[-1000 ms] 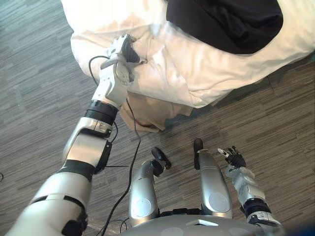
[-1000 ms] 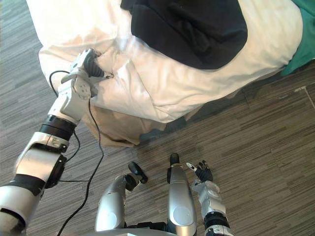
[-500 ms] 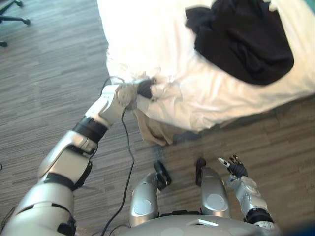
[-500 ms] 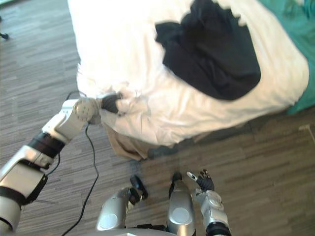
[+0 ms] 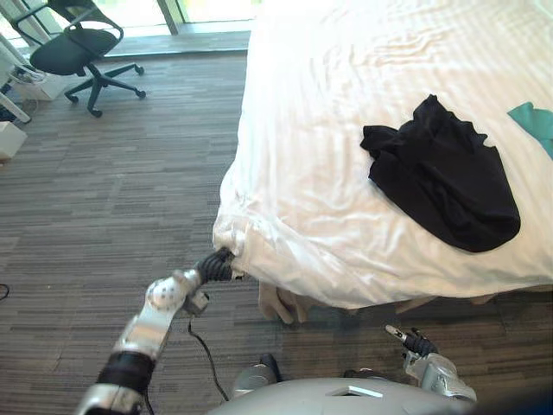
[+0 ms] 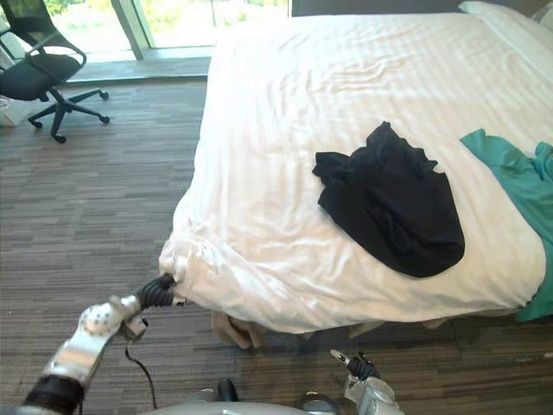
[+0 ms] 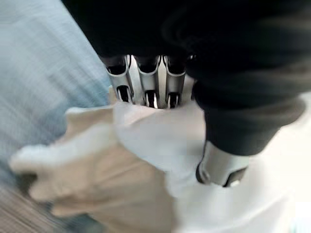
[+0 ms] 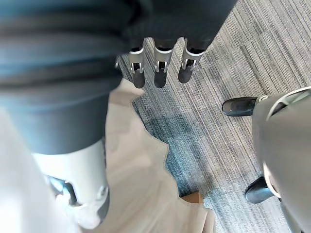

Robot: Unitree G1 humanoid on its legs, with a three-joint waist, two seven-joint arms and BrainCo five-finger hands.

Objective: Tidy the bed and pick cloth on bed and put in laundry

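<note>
Silver fingers of your right hand hang relaxed and apart at the lower right. Your left hand, lower left, has its fingers clamped on the white sheet at the bed corner. Farther up, the black cloth lies on the bed right of centre, with a teal cloth at the right edge.

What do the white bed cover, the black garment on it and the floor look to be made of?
White bed cover: woven fabric, probably cotton, matte, with faint woven stripes and soft creases bunching where the left hand grips its corner. Black garment: thin, limp matte cloth, crumpled in folds; the fibre is unclear. Floor: probably short-pile carpet tiles, with grey-brown streaks in a grid and no shine.
</note>
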